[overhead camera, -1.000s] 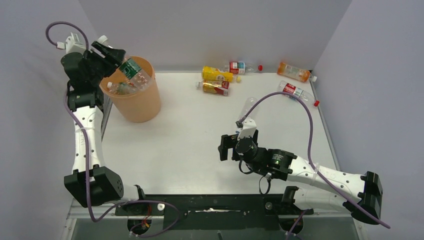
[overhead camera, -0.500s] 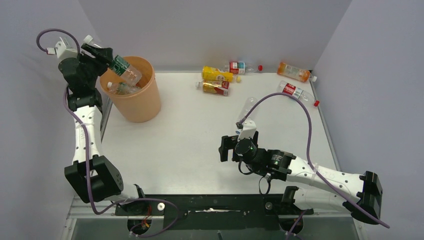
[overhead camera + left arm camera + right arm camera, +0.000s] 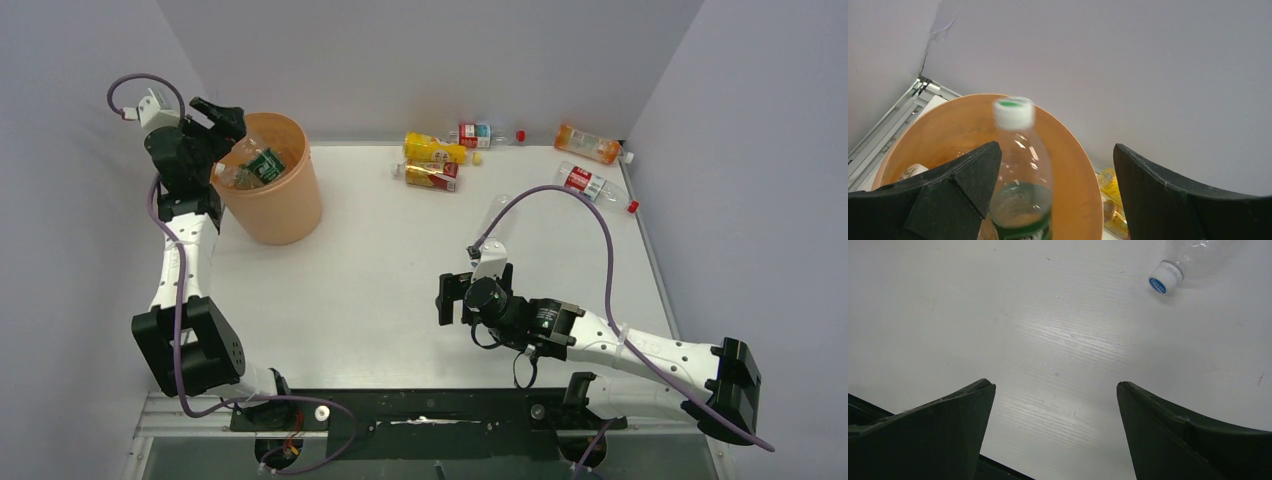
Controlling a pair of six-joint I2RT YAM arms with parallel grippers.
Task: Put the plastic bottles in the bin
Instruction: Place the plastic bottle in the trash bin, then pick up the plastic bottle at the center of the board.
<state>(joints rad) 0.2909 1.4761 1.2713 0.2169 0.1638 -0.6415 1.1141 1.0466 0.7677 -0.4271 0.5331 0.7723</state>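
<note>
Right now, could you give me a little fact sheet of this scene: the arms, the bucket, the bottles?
Bin: peach-orange, upright, far left of the table
Left gripper: open, above the bin's rim
Green-labelled bottle: in the bin, not gripped
Right gripper: open, empty, hovering over the table
Clear bottle: lying just ahead of the right gripper, blue cap towards it
Loose bottles: six lying on the table, clear one included, mostly near the far edge

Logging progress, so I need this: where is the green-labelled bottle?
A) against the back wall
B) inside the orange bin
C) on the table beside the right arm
B: the top view shows the green-labelled bottle lying within the rim of the bin.
</note>
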